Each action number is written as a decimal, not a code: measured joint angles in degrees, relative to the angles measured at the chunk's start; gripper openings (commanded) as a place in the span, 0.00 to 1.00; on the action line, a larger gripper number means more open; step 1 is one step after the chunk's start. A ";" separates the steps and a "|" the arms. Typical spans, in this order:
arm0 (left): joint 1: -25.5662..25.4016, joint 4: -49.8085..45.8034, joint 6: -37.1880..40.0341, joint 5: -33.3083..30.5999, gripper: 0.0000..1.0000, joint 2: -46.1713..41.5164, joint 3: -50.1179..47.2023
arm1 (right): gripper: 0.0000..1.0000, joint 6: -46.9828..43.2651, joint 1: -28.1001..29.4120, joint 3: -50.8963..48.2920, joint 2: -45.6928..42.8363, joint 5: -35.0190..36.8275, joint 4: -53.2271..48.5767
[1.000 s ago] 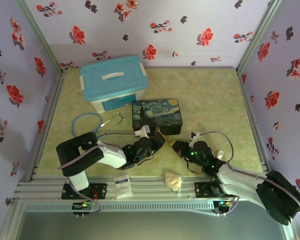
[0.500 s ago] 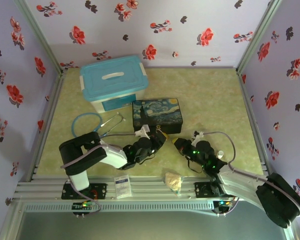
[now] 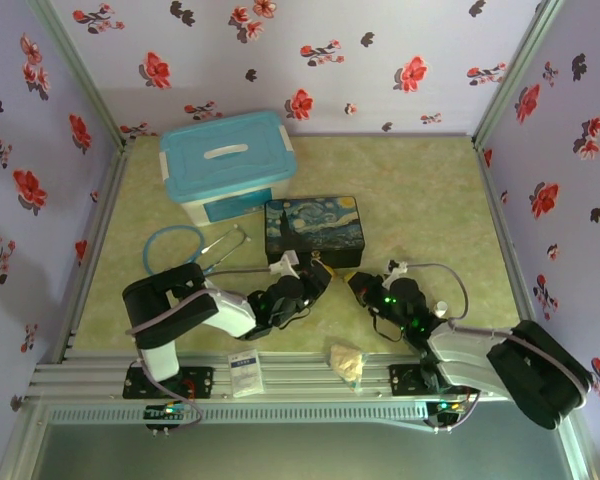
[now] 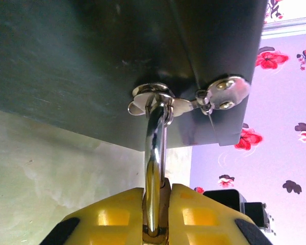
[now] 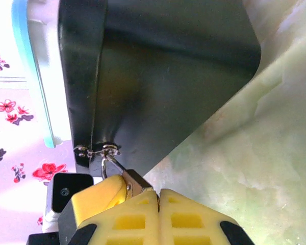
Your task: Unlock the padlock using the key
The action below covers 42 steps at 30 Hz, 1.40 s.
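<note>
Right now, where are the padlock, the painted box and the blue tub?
padlock [image 4: 154, 163], left wrist view, on its silver shackle.
painted box [image 3: 312, 228], top external view, on its lid.
blue tub [image 3: 225, 160], top external view, on its lid.

storage bin [image 3: 230, 160]: blue lid, white handle, back left
painted box [image 3: 313, 228]: starry-night print, right in front of the bin
stethoscope [image 3: 180, 245]: blue tubing, left of the painted box
wrapper [image 3: 346, 361]: crumpled, beige, near edge
packet [image 3: 246, 373]: small, white, left of the wrapper

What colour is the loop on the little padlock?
Shiny silver. The padlock's loop shows best in the left wrist view, threaded through the box's clasp.
</note>
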 measured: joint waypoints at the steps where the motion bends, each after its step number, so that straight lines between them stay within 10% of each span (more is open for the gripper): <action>1: -0.02 0.07 -0.24 -0.13 0.00 0.26 0.28 | 0.00 0.22 0.76 0.00 -1.49 1.36 -1.31; 25: -0.74 4.20 -5.22 -4.87 0.00 4.79 2.73 | 0.00 5.66 12.59 0.85 0.79 20.52 -1.79; 42: -0.90 4.94 -5.84 -2.93 0.00 5.57 3.04 | 0.00 -0.37 0.02 3.08 -5.09 4.52 -13.18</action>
